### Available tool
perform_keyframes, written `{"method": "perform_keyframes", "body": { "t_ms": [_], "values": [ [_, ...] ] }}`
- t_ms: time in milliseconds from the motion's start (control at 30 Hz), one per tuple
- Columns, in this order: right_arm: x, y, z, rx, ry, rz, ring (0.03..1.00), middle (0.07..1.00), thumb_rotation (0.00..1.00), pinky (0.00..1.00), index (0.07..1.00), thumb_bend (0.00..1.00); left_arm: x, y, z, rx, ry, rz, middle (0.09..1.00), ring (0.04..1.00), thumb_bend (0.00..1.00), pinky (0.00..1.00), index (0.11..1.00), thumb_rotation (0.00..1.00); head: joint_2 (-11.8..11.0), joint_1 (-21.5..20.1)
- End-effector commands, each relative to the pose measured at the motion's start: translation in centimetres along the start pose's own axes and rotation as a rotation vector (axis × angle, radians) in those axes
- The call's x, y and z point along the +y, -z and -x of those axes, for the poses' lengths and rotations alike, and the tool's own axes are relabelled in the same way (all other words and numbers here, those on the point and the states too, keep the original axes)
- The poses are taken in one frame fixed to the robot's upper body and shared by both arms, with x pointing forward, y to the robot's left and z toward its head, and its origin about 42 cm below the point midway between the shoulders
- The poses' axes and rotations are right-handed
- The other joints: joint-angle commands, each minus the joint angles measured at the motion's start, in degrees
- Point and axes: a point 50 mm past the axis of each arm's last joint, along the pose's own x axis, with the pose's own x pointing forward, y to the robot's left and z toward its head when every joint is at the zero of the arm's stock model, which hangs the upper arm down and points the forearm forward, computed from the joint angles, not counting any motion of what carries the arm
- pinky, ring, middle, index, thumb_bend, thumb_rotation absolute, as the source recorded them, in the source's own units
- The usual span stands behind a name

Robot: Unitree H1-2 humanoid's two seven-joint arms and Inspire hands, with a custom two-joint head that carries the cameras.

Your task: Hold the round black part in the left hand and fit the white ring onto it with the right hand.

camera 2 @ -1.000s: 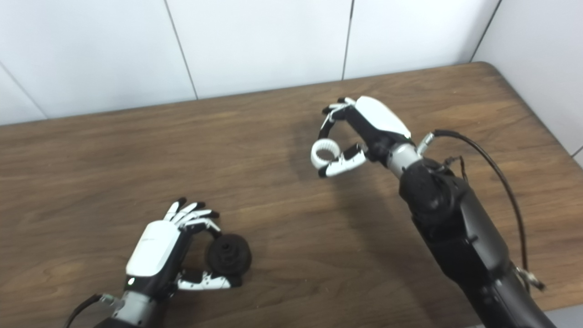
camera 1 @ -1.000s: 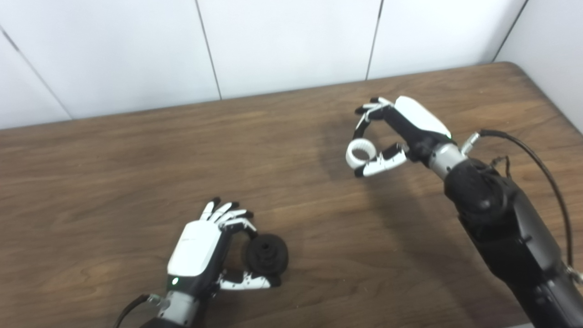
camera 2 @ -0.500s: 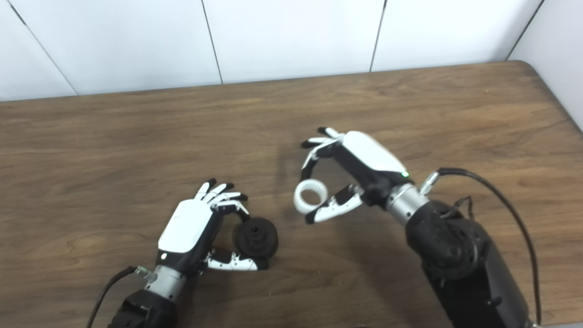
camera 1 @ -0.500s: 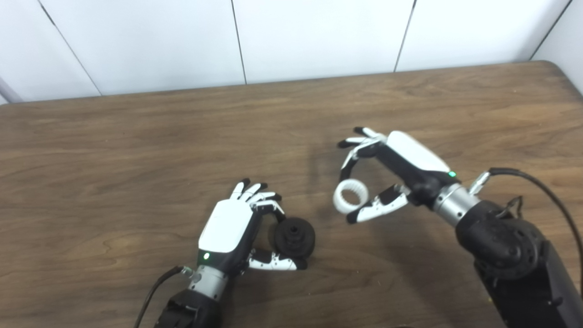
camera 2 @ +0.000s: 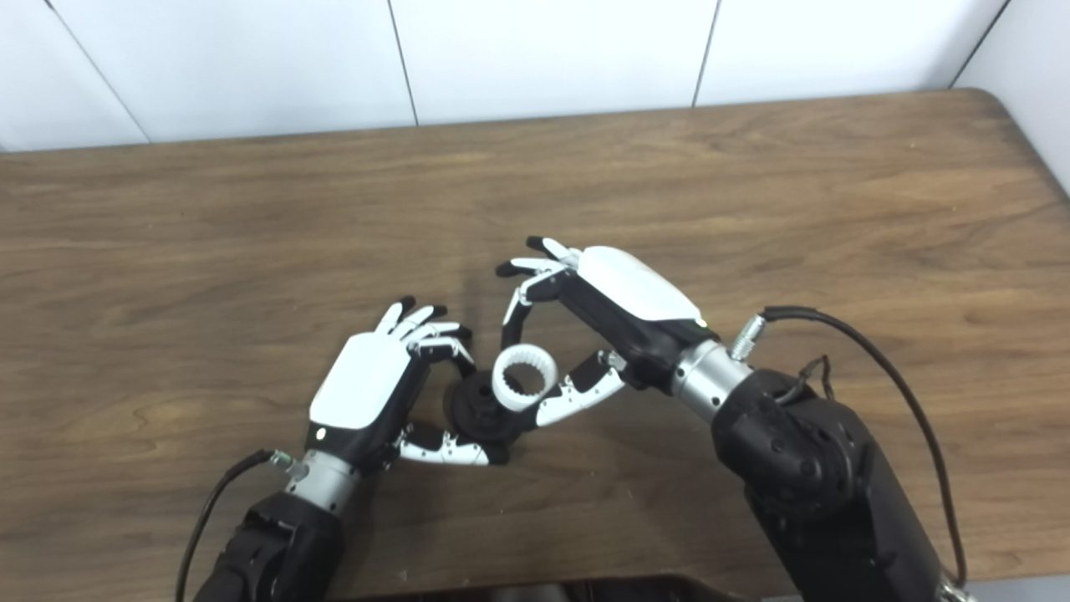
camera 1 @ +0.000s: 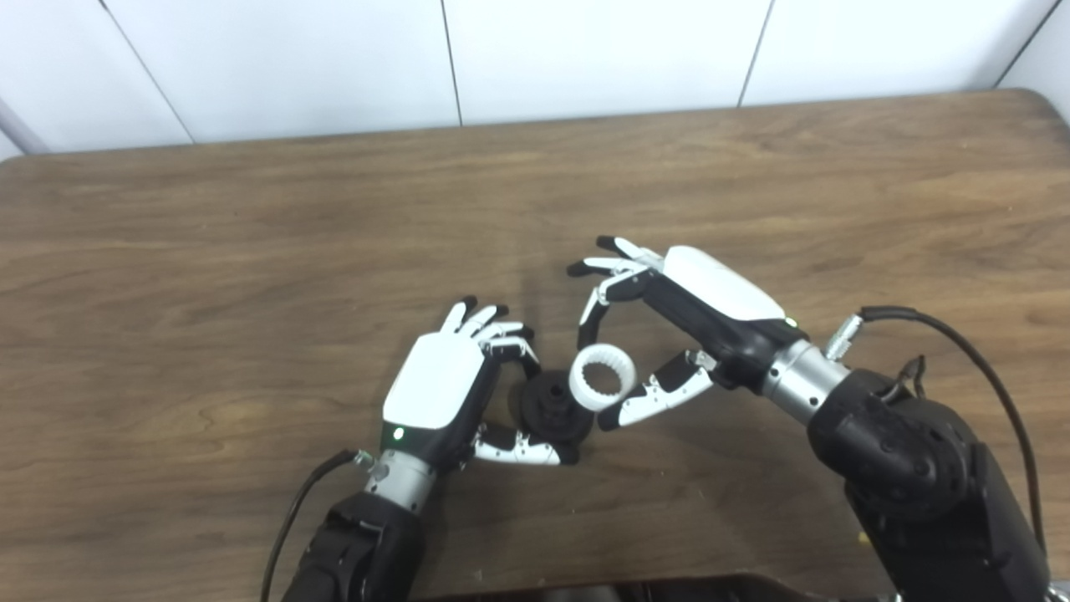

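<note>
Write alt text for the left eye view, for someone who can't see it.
Two robot hands meet over a brown wooden table: the left hand grips a round black part, and the right hand holds a white ring overlapping the part's right edge. White wall panels run behind the table.

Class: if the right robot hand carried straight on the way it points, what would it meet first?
Probably the round black part held by the left robot hand; the right robot hand carries the white ring beside it.
</note>
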Motion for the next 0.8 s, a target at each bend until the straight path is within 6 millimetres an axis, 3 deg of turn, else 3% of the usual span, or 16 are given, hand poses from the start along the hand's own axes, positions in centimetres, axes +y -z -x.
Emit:
{"method": "perform_keyframes", "body": {
  "t_ms": [0, 767],
  "values": [
    [-0.8, -1.2, -0.4, -0.065, 0.044, 0.037, 1.000, 0.889, 0.14, 1.00, 0.485, 0.52, -0.2, -0.3, -0.1, -0.003, 0.035, -0.019, 0.784, 0.909, 0.52, 1.00, 0.483, 0.06, 0.32, 0.19],
    [0.0, -1.5, -2.0, -0.057, 0.036, 0.042, 1.000, 0.888, 0.14, 1.00, 0.485, 0.52, 0.2, -0.9, -0.3, -0.006, 0.032, -0.023, 0.780, 0.903, 0.52, 1.00, 0.484, 0.06, 2.11, 0.89]
  ]
}}
